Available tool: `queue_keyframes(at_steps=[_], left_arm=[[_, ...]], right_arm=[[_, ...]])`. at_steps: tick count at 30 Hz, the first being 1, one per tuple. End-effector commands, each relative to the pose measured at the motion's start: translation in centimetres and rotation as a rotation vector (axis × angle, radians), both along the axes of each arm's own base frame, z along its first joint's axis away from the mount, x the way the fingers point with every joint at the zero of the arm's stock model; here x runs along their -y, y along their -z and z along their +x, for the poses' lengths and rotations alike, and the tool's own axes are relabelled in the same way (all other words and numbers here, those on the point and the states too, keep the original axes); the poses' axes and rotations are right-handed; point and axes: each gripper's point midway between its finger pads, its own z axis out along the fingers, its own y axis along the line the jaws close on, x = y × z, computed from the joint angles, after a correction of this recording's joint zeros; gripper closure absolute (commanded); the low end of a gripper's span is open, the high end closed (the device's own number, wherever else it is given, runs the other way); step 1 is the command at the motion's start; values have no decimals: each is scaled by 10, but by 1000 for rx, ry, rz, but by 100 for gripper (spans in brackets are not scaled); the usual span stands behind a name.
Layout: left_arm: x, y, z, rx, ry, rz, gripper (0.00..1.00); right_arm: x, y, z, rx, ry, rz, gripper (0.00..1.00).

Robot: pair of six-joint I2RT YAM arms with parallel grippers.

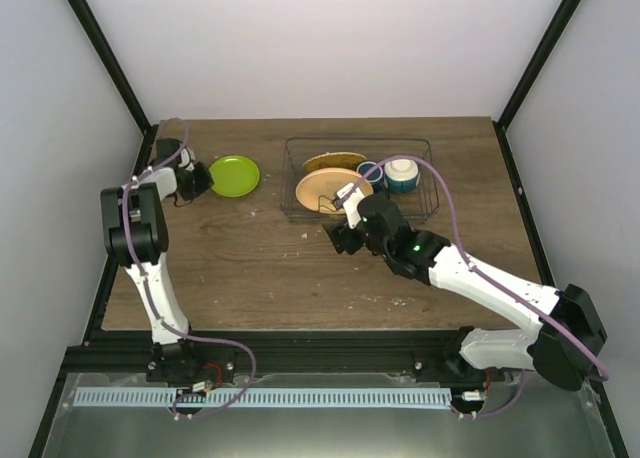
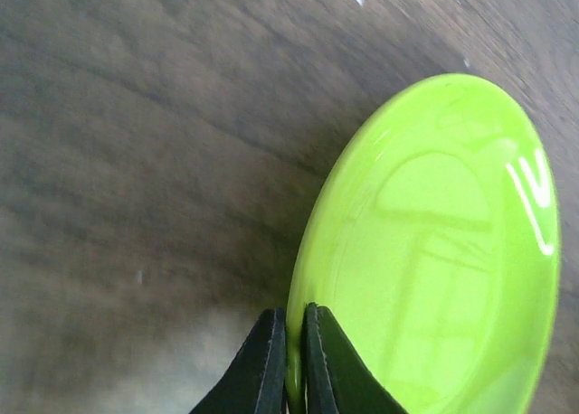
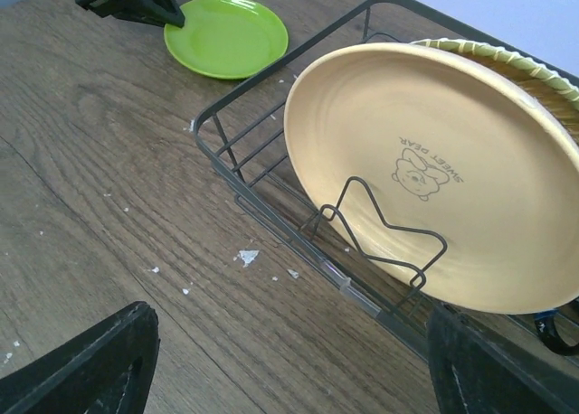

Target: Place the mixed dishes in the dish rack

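Observation:
The yellow-green plate [image 1: 235, 175] lies on the table at the back left; it also shows in the right wrist view [image 3: 226, 36]. My left gripper [image 2: 291, 360] is shut on its near rim, one finger above and one below [image 1: 200, 181]. The dish rack [image 1: 350, 139] stands at the back centre. A pale orange plate with a bear print [image 3: 434, 170] stands upright in it, with the grid-patterned yellow plate [image 3: 534, 79] behind. The dark blue mug [image 1: 371, 172] and the blue-and-white cup [image 1: 402, 175] sit in its right part. My right gripper [image 3: 289, 378] is open and empty in front of the rack [image 1: 343, 233].
The wooden table [image 1: 250, 268] has small white flecks on it near the rack's front rail [image 3: 246, 256]. Black frame posts and white walls close in the sides and back.

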Motion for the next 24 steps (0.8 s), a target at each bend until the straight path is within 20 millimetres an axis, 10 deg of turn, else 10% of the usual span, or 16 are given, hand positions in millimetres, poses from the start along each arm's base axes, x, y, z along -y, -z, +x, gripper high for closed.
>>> queue_keyframes(at_steps=[1, 17, 24], left_arm=[[10, -29, -22, 75, 35, 6, 100], [83, -228, -137, 685, 234, 33, 100], [122, -258, -185, 746, 343, -8, 100]], right_arm=[[-10, -10, -3, -9, -14, 81, 17], [-43, -60, -8, -26, -189, 400, 2], [-27, -93, 5, 7, -260, 509, 2]])
